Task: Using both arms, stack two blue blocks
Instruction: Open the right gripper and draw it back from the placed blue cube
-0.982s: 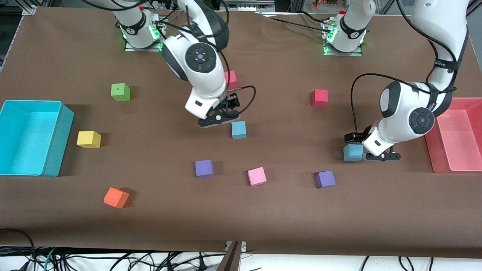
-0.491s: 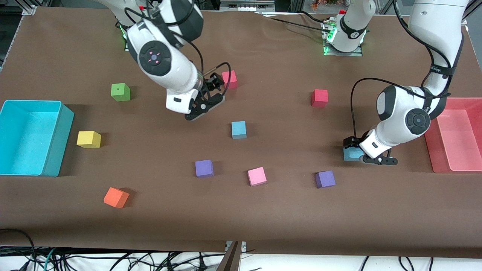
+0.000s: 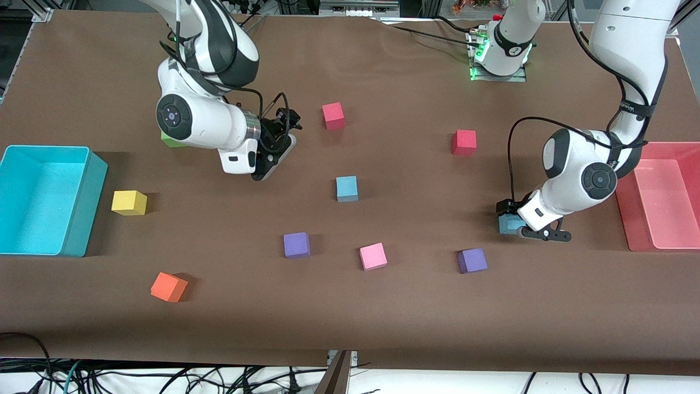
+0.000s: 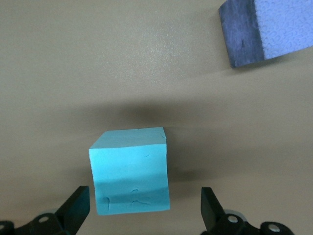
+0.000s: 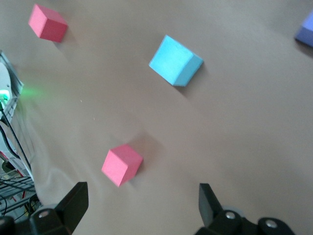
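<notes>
Blocks first: one blue block (image 3: 346, 188) sits on the brown table (image 3: 383, 306) around the middle, with nothing touching it, and a second blue block (image 3: 509, 224) sits toward the left arm's end, not far from the pink-red bin (image 3: 659, 205). Left gripper (image 3: 538, 233) is down right over that second block, fingers (image 4: 78, 208) spread wide on either side of it and not squeezing yet, with a purple cube (image 3: 472, 260) just nearer the front camera. Right gripper (image 3: 272, 154) is up in the air with its fingers apart and nothing in them, over bare table near the green cube (image 3: 170, 141); its wrist view shows the middle blue block and two red cubes (image 3: 333, 115) (image 3: 464, 142).
</notes>
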Tool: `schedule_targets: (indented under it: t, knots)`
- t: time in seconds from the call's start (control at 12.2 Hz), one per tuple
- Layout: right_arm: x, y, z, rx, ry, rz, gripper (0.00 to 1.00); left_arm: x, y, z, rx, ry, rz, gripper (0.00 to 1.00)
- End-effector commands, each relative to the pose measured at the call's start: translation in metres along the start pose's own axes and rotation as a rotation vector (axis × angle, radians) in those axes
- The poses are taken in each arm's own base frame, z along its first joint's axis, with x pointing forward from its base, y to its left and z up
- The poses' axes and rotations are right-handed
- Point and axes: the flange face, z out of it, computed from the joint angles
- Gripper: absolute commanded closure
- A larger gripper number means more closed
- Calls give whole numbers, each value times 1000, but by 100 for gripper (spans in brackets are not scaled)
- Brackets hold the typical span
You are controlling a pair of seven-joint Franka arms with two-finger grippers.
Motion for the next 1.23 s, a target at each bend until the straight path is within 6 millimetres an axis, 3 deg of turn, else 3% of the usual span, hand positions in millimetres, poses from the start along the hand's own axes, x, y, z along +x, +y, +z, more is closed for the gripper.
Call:
schedule_targets:
  t: [0.0, 0.49, 0.74, 0.98, 1.15]
  knots:
    - [-24, 14, 26, 16, 115, -78, 0, 0, 1, 6, 19, 0, 26, 1]
    - [-22, 69, 106, 43, 366, -257, 0, 1, -7, 13, 24, 19, 20, 1]
    - [-25, 77, 139, 8, 452, -336, 0, 1, -3, 13, 27, 22, 22, 2]
    - [-33, 77, 177, -2, 558, -382, 0, 1, 4, 18, 26, 14, 20, 9]
    - [-33, 75, 189, -27, 567, -401, 0, 3, 2, 19, 28, 38, 28, 11]
